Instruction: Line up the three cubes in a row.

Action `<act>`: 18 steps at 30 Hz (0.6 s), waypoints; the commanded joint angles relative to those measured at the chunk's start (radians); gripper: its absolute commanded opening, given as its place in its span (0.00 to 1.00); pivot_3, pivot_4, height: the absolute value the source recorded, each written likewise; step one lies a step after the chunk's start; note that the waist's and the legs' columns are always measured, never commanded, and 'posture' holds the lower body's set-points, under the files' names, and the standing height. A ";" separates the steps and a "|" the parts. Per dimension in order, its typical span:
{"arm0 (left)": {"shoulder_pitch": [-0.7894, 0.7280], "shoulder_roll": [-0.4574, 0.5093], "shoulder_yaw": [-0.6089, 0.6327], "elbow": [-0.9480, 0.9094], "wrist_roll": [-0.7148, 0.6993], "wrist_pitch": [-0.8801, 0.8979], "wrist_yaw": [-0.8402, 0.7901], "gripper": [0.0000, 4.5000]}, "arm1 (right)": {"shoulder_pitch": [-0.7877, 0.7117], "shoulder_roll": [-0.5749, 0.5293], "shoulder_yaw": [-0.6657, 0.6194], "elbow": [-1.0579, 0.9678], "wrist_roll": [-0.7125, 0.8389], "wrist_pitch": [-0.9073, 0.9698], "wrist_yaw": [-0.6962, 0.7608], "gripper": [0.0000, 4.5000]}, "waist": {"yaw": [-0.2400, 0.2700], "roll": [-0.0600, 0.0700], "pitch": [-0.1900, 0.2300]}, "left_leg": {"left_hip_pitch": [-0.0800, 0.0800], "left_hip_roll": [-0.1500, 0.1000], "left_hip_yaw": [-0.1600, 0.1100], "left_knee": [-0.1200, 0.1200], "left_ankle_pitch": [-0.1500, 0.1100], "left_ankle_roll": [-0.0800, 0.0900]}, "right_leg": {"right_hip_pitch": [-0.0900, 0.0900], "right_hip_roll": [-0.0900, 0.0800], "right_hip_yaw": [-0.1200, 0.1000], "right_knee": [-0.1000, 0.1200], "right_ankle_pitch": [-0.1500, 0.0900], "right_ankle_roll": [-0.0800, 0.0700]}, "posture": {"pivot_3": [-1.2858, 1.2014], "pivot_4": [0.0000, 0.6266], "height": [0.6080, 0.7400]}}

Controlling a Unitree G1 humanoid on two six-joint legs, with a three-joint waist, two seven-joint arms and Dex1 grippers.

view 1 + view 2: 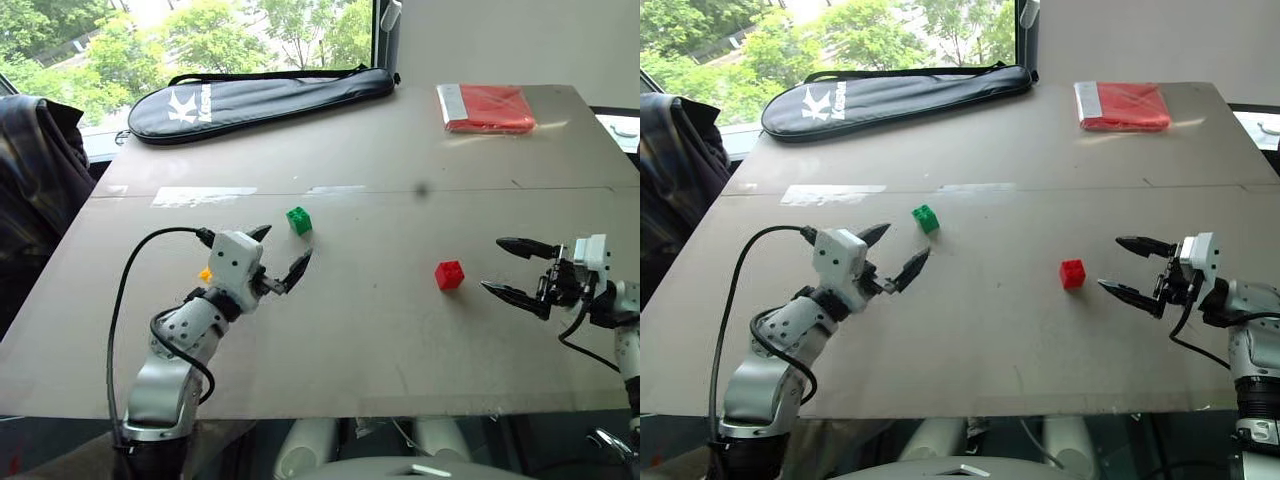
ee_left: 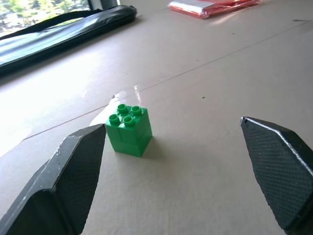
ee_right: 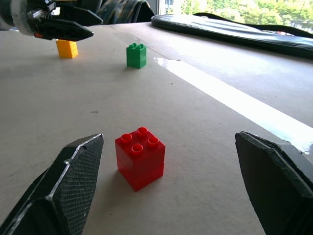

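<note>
Three toy bricks on a grey-brown board table by a window with green trees outside.

At the left edge hangs a dark jacket [image 1: 35, 160]; a black racket bag [image 1: 262, 100] lies along the far side. The left gripper [image 1: 280, 255], fingers spread and empty, points toward the green brick [image 1: 299, 220], with the yellow brick [image 1: 205, 274] beside its wrist. The red brick [image 1: 449, 274] sits right of centre, just ahead of the right gripper [image 1: 505, 267], also spread and empty. A flat red packet [image 1: 487, 108] lies at the far right corner.

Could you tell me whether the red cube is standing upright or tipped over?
Upright: the red cube rests flat on the table, its four studs facing up.
</note>
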 commanded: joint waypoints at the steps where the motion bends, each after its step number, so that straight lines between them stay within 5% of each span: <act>1: -0.032 -0.082 -0.077 0.014 0.131 0.055 0.169 1.00 | 0.032 0.001 -0.045 -0.082 0.038 0.016 -0.046 0.98 | 0.003 0.000 0.000 | 0.000 0.000 0.000 0.000 0.001 -0.001 | 0.000 0.000 0.000 0.000 0.000 0.000 | 0.52 0.24 0.79; 18: -0.367 -0.338 -0.128 0.453 0.346 0.207 0.507 1.00 | 0.146 -0.004 -0.099 -0.274 0.096 0.086 -0.172 0.98 | 0.003 -0.002 0.000 | -0.002 0.000 -0.001 0.000 0.002 -0.004 | -0.001 0.000 -0.002 0.000 0.000 0.001 | 0.52 0.24 0.79</act>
